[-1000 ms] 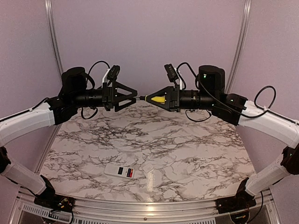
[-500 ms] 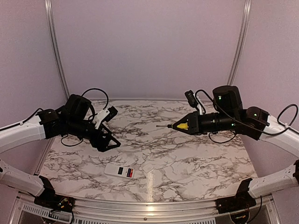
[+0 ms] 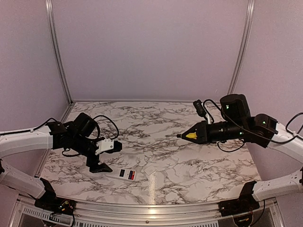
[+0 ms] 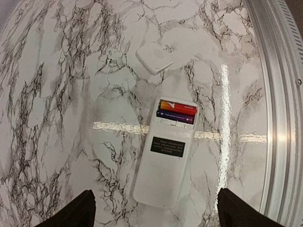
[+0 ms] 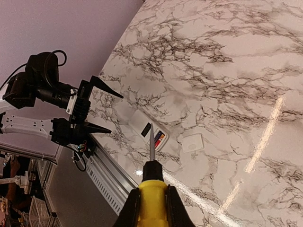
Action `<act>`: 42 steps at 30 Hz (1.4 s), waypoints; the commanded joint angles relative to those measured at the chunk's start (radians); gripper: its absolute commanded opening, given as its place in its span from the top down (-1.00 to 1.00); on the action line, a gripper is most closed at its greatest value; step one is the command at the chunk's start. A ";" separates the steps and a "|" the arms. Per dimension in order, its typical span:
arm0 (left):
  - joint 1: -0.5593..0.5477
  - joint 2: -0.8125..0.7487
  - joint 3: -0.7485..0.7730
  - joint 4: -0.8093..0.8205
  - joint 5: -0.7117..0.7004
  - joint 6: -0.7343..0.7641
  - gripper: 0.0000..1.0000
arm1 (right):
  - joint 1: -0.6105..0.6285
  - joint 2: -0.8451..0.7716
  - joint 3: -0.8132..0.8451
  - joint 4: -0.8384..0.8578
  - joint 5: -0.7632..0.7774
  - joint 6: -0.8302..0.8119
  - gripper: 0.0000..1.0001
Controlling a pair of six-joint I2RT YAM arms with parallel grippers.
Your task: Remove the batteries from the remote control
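The marble-patterned surface [image 3: 165,118] fills the floor of the enclosure, with a metal rail along its near edge. The left arm [image 3: 28,142] reaches in from 9 o'clock in the top view and the right arm [image 3: 279,135] from 3 o'clock.

The left tool [image 5: 116,113] hangs low over the near-left part of the surface, its fingers spread wide and holding nothing. In its own wrist view, the two fingertips frame the handset from either side. The right tool [image 3: 194,135] is raised above the right half, pressed together on the yellow handle of a screwdriver [image 5: 152,189], whose thin shaft points toward 9 o'clock in the top view.

The remote control [image 4: 165,156] lies flat on the surface at about 7 o'clock in the top view, close to the near rail. Its white back is up and a dark label shows at its middle. Its battery bay is open at the end toward 12 o'clock in the left wrist view. A small white cover piece [image 4: 154,59] lies apart from it, at 12 o'clock in that view.

The batteries [image 4: 176,111] sit side by side in the open bay. The red one is nearer the end and the dark one lies just beside it.
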 commanded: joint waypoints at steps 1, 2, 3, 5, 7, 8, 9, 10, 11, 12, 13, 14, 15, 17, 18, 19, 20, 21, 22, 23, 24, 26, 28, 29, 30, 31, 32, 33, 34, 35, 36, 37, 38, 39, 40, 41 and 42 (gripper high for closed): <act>-0.003 0.037 -0.022 0.004 0.015 0.154 -0.84 | -0.001 -0.022 0.007 -0.027 0.009 0.020 1.00; -0.003 0.053 -0.023 0.002 0.017 0.170 -0.84 | -0.001 -0.022 0.010 -0.028 0.006 0.022 1.00; -0.003 0.070 -0.023 -0.003 0.018 0.191 -0.84 | -0.001 -0.022 0.012 -0.030 0.005 0.024 1.00; -0.003 0.107 -0.023 -0.004 0.023 0.215 -0.83 | -0.001 -0.019 0.016 -0.033 0.002 0.027 1.00; -0.007 0.140 -0.028 0.011 0.010 0.226 -0.83 | -0.001 -0.019 0.018 -0.033 0.000 0.029 1.00; -0.011 0.155 -0.030 0.020 0.004 0.228 -0.83 | -0.001 -0.020 0.020 -0.033 0.002 0.031 1.00; -0.012 0.172 -0.033 0.035 -0.007 0.222 -0.82 | -0.001 -0.020 0.022 -0.034 0.003 0.031 1.00; -0.015 0.188 -0.036 0.053 -0.017 0.215 -0.81 | -0.001 -0.019 0.020 -0.033 0.005 0.032 1.00; -0.016 0.200 -0.037 0.068 -0.025 0.210 -0.80 | -0.001 -0.019 0.020 -0.034 0.006 0.032 1.00; -0.018 0.212 -0.038 0.083 -0.029 0.203 -0.79 | -0.001 -0.017 0.020 -0.034 0.005 0.032 1.00; -0.019 0.221 -0.038 0.094 -0.033 0.196 -0.78 | -0.001 -0.017 0.020 -0.033 0.004 0.033 1.00; -0.019 0.233 -0.036 0.103 -0.034 0.190 -0.77 | -0.001 -0.013 0.020 -0.034 0.002 0.031 1.00; -0.020 0.244 -0.036 0.112 -0.037 0.188 -0.77 | -0.001 -0.010 0.020 -0.033 0.001 0.031 1.00; -0.026 0.277 -0.038 0.125 -0.059 0.187 -0.74 | -0.001 -0.006 0.022 -0.034 -0.001 0.027 1.00; -0.030 0.284 -0.038 0.132 -0.069 0.188 -0.72 | -0.001 -0.004 0.022 -0.033 -0.001 0.025 1.00; -0.031 0.295 -0.037 0.137 -0.075 0.191 -0.69 | -0.001 -0.003 0.022 -0.033 0.000 0.023 1.00; -0.032 0.304 -0.034 0.143 -0.079 0.193 -0.67 | 0.000 -0.002 0.022 -0.032 0.000 0.021 1.00; -0.033 0.316 -0.029 0.146 -0.083 0.193 -0.65 | -0.002 -0.001 0.021 -0.031 0.000 0.018 1.00; -0.034 0.333 -0.021 0.144 -0.087 0.194 -0.65 | -0.001 -0.001 0.020 -0.029 0.000 0.017 1.00; -0.035 0.345 -0.012 0.140 -0.089 0.197 -0.64 | -0.001 0.000 0.020 -0.029 0.000 0.016 1.00; -0.037 0.356 -0.006 0.136 -0.092 0.199 -0.62 | -0.001 0.000 0.018 -0.027 0.000 0.013 1.00; -0.041 0.376 0.007 0.133 -0.092 0.199 -0.58 | -0.001 0.000 0.013 -0.024 0.001 0.012 1.00; -0.045 0.393 0.018 0.126 -0.086 0.197 -0.41 | -0.001 -0.003 0.006 -0.023 0.001 0.012 1.00; -0.046 0.403 0.024 0.125 -0.083 0.197 -0.22 | -0.001 -0.004 0.004 -0.021 0.001 0.012 1.00; -0.046 0.410 0.027 0.125 -0.080 0.196 0.00 | -0.001 -0.005 0.002 -0.022 0.002 0.013 1.00; -0.047 0.416 0.031 0.125 -0.076 0.194 0.20 | -0.001 -0.005 0.001 -0.023 0.001 0.012 1.00; -0.050 0.420 0.035 0.125 -0.076 0.194 0.36 | -0.001 -0.006 0.000 -0.024 0.000 0.011 1.00; -0.052 0.424 0.040 0.124 -0.075 0.192 0.46 | -0.001 -0.005 0.001 -0.025 0.000 0.008 1.00; -0.055 0.426 0.048 0.122 -0.075 0.188 0.53 | -0.001 -0.005 0.002 -0.028 0.000 0.007 1.00; -0.058 0.428 0.058 0.117 -0.073 0.182 0.57 | -0.001 -0.005 0.002 -0.030 0.000 0.005 1.00; -0.060 0.430 0.069 0.114 -0.071 0.174 0.60 | -0.001 -0.005 0.001 -0.031 0.002 0.004 1.00; -0.065 0.433 0.082 0.108 -0.072 0.163 0.62 | -0.001 -0.005 0.000 -0.032 0.002 0.004 1.00; -0.069 0.438 0.097 0.099 -0.068 0.152 0.66 | -0.001 -0.006 -0.001 -0.032 0.004 0.003 1.00; -0.078 0.445 0.116 0.088 -0.065 0.139 0.69 | -0.001 -0.006 -0.001 -0.033 0.007 0.002 1.00; -0.088 0.454 0.134 0.080 -0.064 0.119 0.72 | -0.001 -0.007 -0.003 -0.034 0.010 0.001 1.00; -0.099 0.461 0.154 0.073 -0.058 0.102 0.79 | -0.001 -0.008 -0.003 -0.033 0.013 0.002 1.00; -0.113 0.466 0.176 0.072 -0.054 0.074 0.83 | -0.001 -0.010 -0.006 -0.032 0.017 0.004 1.00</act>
